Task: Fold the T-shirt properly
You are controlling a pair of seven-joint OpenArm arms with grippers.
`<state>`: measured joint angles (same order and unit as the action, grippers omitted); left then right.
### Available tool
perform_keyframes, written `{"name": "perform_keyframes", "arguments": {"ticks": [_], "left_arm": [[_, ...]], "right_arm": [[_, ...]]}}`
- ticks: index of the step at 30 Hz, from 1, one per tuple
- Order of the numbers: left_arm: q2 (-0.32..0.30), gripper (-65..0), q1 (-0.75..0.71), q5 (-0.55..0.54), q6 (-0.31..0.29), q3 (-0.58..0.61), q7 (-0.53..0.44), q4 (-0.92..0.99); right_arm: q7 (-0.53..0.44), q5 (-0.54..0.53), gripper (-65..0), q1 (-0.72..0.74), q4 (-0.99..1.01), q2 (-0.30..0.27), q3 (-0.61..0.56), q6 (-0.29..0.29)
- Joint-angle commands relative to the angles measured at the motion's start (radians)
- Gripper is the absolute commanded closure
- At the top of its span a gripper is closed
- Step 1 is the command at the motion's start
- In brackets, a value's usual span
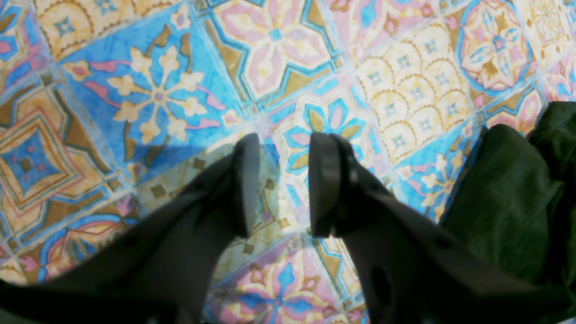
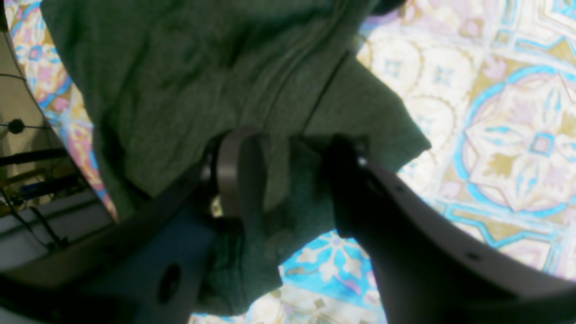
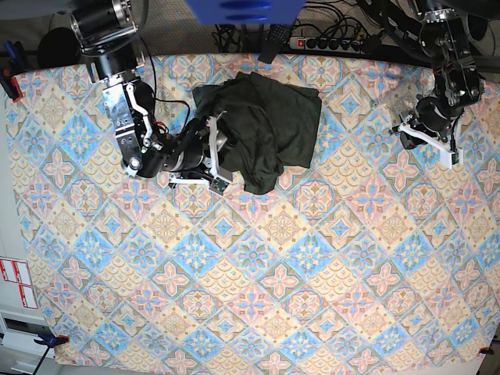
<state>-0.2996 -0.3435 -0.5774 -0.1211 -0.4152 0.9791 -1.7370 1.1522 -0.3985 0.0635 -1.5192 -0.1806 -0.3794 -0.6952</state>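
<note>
The dark olive T-shirt (image 3: pixel 262 129) lies bunched in a crumpled heap at the back middle of the patterned tablecloth (image 3: pixel 258 258). My right gripper (image 3: pixel 217 152) is at its left edge. In the right wrist view the gripper (image 2: pixel 288 175) is half open around a thick fold of the T-shirt (image 2: pixel 180 76), and cloth fills the gap between the fingers (image 2: pixel 238 171) and hangs below them. My left gripper (image 3: pixel 428 141) hovers far to the right over bare tablecloth. It (image 1: pixel 285 180) stands open with nothing between its fingers, and a part of the T-shirt (image 1: pixel 508 202) shows at that view's right edge.
A power strip (image 3: pixel 328 43) and cables lie beyond the table's back edge, with a blue object (image 3: pixel 242 9) above them. The table's edge and some cables (image 2: pixel 40 180) show at the left of the right wrist view. Red-and-white labels (image 3: pixel 16 281) sit off the front left.
</note>
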Motion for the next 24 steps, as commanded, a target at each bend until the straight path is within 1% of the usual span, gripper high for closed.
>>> {"name": "perform_keyframes", "arguments": {"ticks": [1, 6, 8, 10, 14, 15, 17, 21, 24], "left_arm": [[-0.016, -18.1, 0.005, -0.006, -0.002, -0.004, -0.016, -0.014], [-0.016, -18.1, 0.005, -0.006, -0.002, -0.004, -0.016, -0.014], [-0.016, -18.1, 0.005, -0.006, -0.002, -0.004, -0.016, -0.014], [-0.016, -18.1, 0.005, -0.006, -0.002, -0.004, -0.016, -0.014], [-0.016, -18.1, 0.007, -0.006, -0.002, -0.004, -0.018, -0.014], [-0.016, -18.1, 0.007, -0.006, -0.002, -0.004, -0.018, -0.014], [-0.016, -18.1, 0.007, -0.006, -0.002, -0.004, -0.019, -0.014], [-0.016, -18.1, 0.007, -0.006, -0.002, -0.004, -0.019, -0.014], [-0.016, -18.1, 0.007, -0.006, -0.002, -0.004, -0.021, -0.014]], "right_arm": [[-0.011, -0.012, -25.6, 0.017, -0.005, -0.001, 0.001, -0.003], [-0.010, -0.014, -25.0, 0.017, 0.009, 0.000, 0.000, -0.003], [-0.004, -0.018, -23.2, 0.017, 0.009, 0.000, 0.000, -0.003], [-0.002, -0.020, -18.4, 0.017, 0.009, 0.000, -0.002, -0.003], [-0.001, -0.021, -3.1, 0.017, 0.009, 0.003, -0.002, -0.003], [0.002, -0.021, -0.2, 0.017, 0.009, 0.005, -0.002, -0.003], [0.025, -0.021, -0.1, 0.017, 0.006, 0.020, 0.000, -0.003], [0.038, -0.026, -0.2, 0.017, -0.004, 0.045, 0.000, -0.003], [0.038, -0.081, -0.2, 0.020, -0.004, 0.071, 0.000, -0.003]]}}
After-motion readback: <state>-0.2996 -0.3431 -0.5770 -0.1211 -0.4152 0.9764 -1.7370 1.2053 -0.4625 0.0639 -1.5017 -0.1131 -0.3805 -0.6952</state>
